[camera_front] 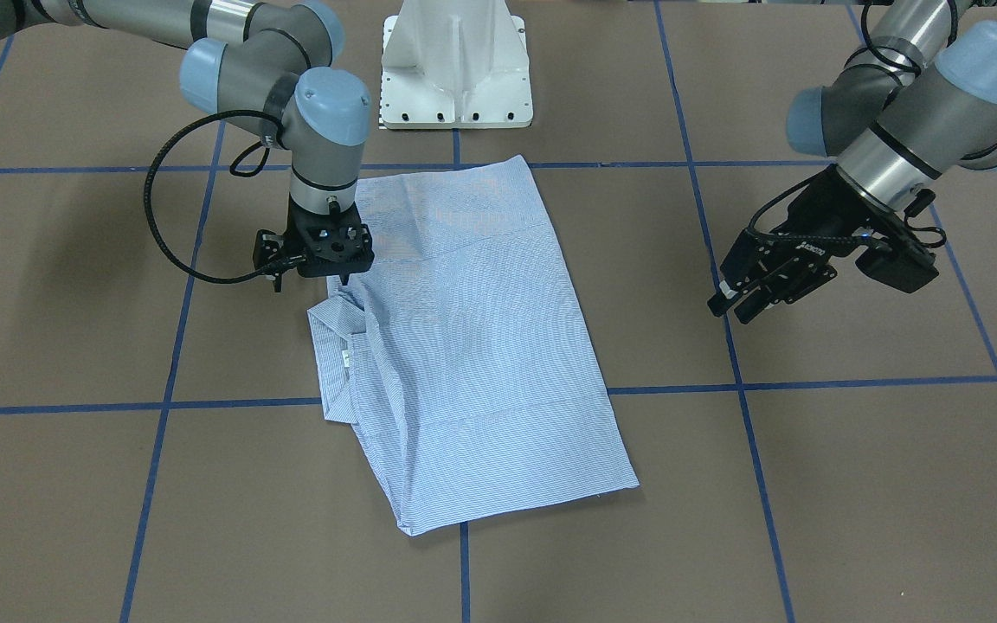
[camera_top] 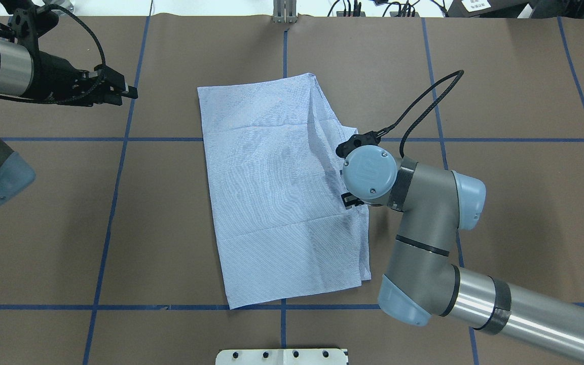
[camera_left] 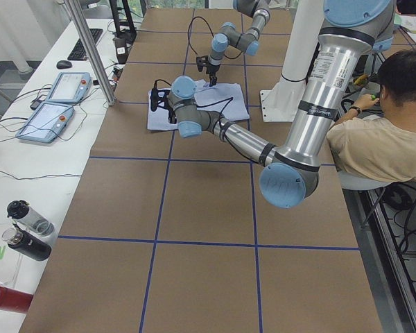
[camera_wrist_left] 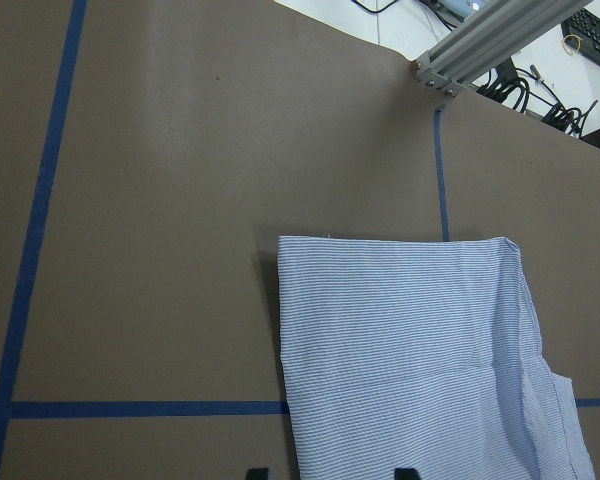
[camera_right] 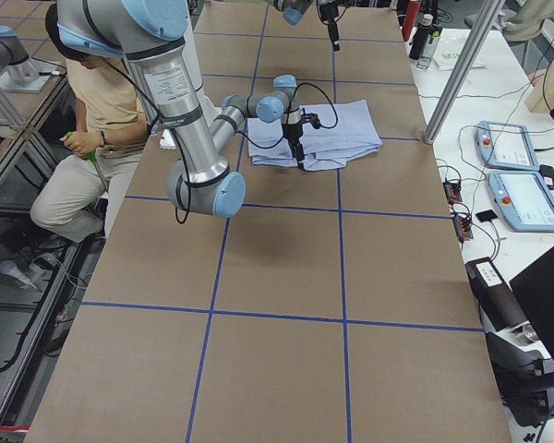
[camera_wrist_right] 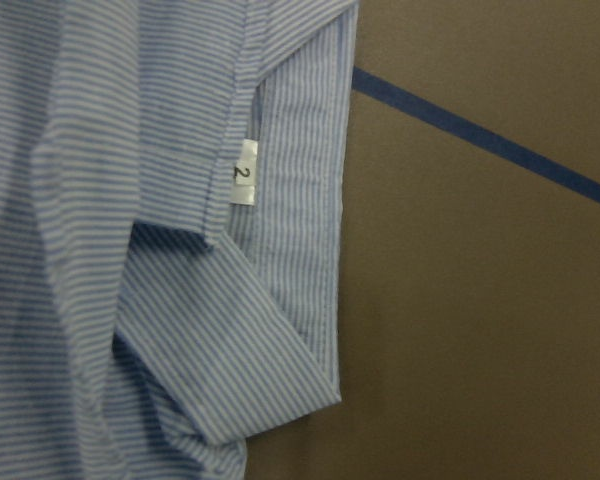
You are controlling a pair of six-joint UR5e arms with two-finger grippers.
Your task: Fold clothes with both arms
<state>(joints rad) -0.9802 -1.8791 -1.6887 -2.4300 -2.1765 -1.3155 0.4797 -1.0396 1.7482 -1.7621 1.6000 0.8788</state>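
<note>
light blue striped shirt (camera_front: 481,363) folded on brown table (camera_front: 853,484); right black gripper (camera_front: 344,279) held over its 9 o'clock collar (camera_front: 334,322), fully open; left black gripper (camera_front: 732,309) parted at 3 o'clock.

A brown surface (camera_front: 853,484) crossed by blue tape lines (camera_front: 745,433) fills the scene. On its far side a white desk (camera_left: 14,173) carries two pendants (camera_left: 50,119) and bottles (camera_left: 28,216), beside an aluminium post (camera_left: 89,48). A person (camera_left: 381,139) sits on the near side.

Thin, softly creased woven cloth for shirt (camera_front: 472,346); matt paper over bench (camera_front: 853,484); brushed metal arm tubes (camera_top: 474,299), smooth plastic caps (camera_top: 368,172).
</note>
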